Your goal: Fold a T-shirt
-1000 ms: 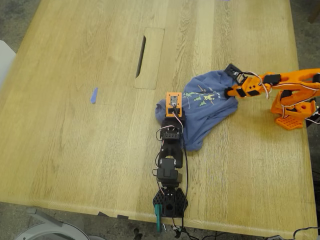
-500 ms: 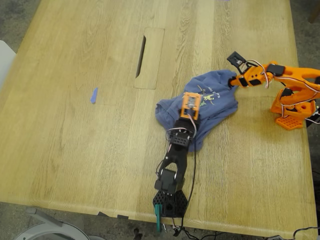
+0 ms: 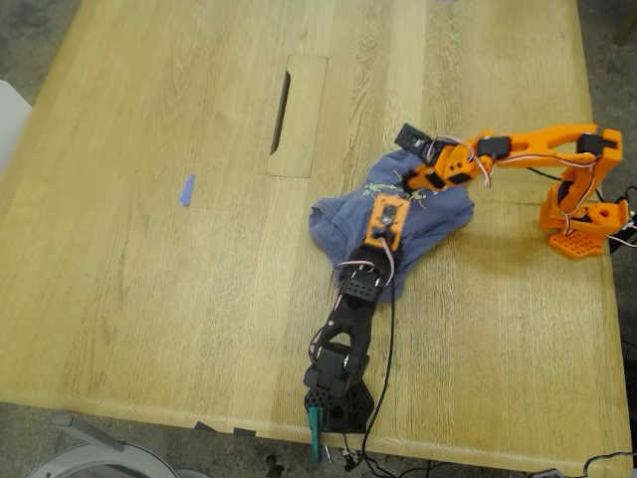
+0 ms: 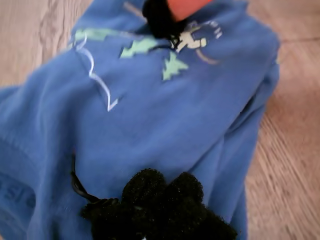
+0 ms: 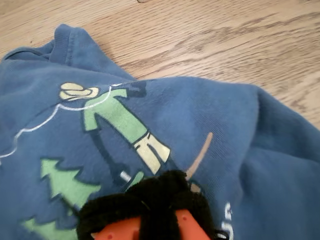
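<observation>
The slate-blue T-shirt (image 3: 418, 219) lies bunched on the wooden table, its green-yellow print (image 3: 403, 191) facing up. My first gripper (image 3: 390, 202), on the black arm from the near edge, rests on the middle of the shirt. In the first wrist view its black fuzzy pads (image 4: 145, 190) sit together over blue cloth (image 4: 150, 125). My second gripper (image 3: 413, 179), on the orange arm from the exterior view's right, is over the print. Its pads (image 5: 125, 205) look closed just above the cartoon figure (image 5: 120, 125). It also shows in the first wrist view (image 4: 167, 15). I see no cloth between either pair.
A long slot (image 3: 282, 110) in a recessed panel lies beyond the shirt. A scrap of blue tape (image 3: 187, 189) sits at the exterior view's left. The orange base (image 3: 582, 224) stands near the right table edge, and the black base (image 3: 338, 398) at the near edge.
My second gripper has risen off the shirt's right edge and swung left over the print. My first gripper has moved right, from the shirt's left part to its middle.
</observation>
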### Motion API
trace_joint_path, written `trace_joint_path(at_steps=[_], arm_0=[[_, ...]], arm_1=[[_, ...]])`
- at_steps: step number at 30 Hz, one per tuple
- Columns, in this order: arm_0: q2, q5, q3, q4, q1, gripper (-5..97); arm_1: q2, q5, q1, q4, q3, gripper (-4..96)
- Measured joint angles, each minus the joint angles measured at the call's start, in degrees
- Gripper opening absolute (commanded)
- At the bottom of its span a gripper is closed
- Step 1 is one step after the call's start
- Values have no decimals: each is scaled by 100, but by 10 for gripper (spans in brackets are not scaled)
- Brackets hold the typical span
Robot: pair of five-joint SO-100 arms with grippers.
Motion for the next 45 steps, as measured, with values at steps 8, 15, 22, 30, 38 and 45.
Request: trace_joint_path(at_steps=[8,15,22,30,38,45], arm_0=[[475,18,993,-466,325,0],[721,0,993,-53,1292,0],[1503,-114,1512,633,1907,0],[4201,-167,2566,2593,1934,0],[6645,-149,2628,4922,1916,0],[7436,-149,2628,6398,1881,0]], arm_1=[[-352,0,519,-914,413,1],[-325,0,1063,-1248,826,1],[53,0,1582,-1529,1468,1],[325,0,2065,-1617,1705,1],[527,0,2364,-1406,1608,1],[1143,-123,3393,-1090,1600,1]])
